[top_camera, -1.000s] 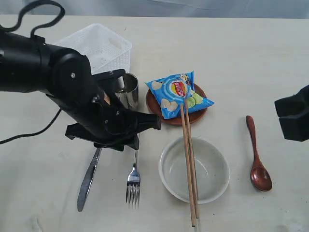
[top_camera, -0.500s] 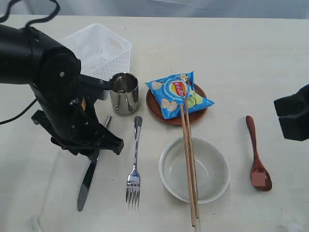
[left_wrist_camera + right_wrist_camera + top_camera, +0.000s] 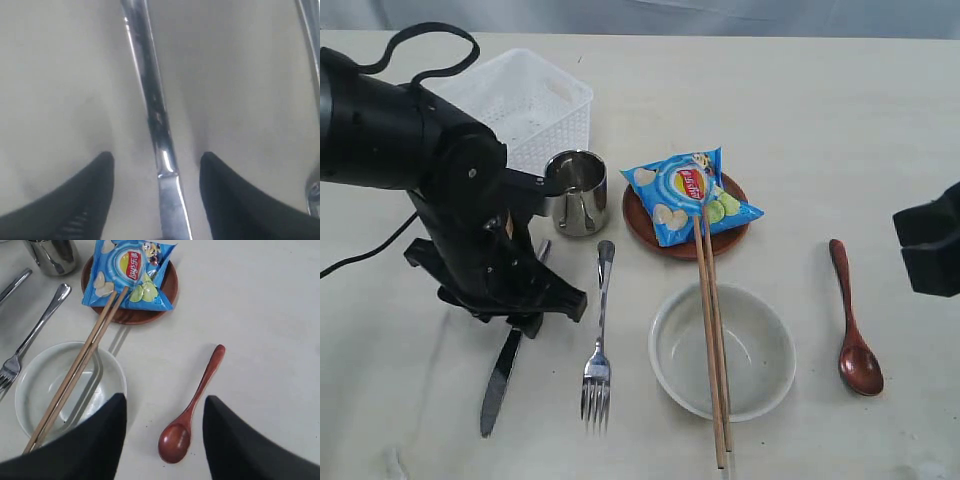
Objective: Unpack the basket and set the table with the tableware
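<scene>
Lay's bag on plate; left gripper spread astride knife; right gripper spread, empty.

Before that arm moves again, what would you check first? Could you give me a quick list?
1. The left gripper free of the knife: ok, jaws open either side of it, knife flat on the table.
2. The knife apart from the fork: ok, side by side, not touching.
3. The right gripper empty: ok, open; the spoon lies untouched.
4. The plate bare: not ok, the chips bag lies on it.
5. The basket emptied: cannot tell, its near wall hides the floor.
</scene>
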You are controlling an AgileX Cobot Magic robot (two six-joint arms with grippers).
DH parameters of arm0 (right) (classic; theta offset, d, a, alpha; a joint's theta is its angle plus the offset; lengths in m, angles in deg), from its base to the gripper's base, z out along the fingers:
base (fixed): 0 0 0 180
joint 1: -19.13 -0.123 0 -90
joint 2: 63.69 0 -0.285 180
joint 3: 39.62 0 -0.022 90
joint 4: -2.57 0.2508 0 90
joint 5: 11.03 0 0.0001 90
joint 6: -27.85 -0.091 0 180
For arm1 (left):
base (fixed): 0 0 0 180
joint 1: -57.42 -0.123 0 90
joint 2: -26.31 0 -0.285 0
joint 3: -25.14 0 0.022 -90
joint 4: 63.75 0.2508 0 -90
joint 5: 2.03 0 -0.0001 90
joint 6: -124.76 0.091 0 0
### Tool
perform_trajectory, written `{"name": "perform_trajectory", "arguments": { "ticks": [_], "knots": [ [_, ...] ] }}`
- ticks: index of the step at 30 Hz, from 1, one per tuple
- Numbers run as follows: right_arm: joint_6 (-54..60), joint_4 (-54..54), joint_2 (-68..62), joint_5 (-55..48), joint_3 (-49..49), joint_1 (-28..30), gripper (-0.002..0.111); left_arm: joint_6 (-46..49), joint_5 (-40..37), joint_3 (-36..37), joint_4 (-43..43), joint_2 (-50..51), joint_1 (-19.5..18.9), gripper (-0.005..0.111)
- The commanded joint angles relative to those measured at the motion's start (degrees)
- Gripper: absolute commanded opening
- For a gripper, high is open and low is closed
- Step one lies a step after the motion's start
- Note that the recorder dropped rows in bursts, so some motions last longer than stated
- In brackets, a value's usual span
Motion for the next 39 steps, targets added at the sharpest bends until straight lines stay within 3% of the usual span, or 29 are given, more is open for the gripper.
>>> {"name": "perform_trajectory", "arguments": {
  "ticks": [1, 4, 12, 25, 39],
  "knots": [
    [0.2, -0.7, 0.3, -0.2, -0.3, 0.0, 0.046, -1.9, 1.2, -0.2, -1.8, 1.4, -0.1, 0.050],
    [0.2, -0.7, 0.3, -0.2, -0.3, 0.0, 0.046, -2.1, 2.2, -0.2, -1.8, 1.7, -0.1, 0.044],
    [0.2, -0.7, 0.3, -0.2, -0.3, 0.0, 0.046, -2.3, 3.3, -0.2, -1.8, 1.7, -0.1, 0.001],
    [0.2, -0.7, 0.3, -0.5, -0.3, 0.0, 0.046, -5.1, 6.3, -0.2, -11.6, 1.7, -0.1, 0.000],
    [0.2, -0.7, 0.3, -0.5, -0.3, 0.0, 0.046, -6.8, 8.3, -0.2, -13.2, 1.7, -0.1, 0.003]
  ]
}}
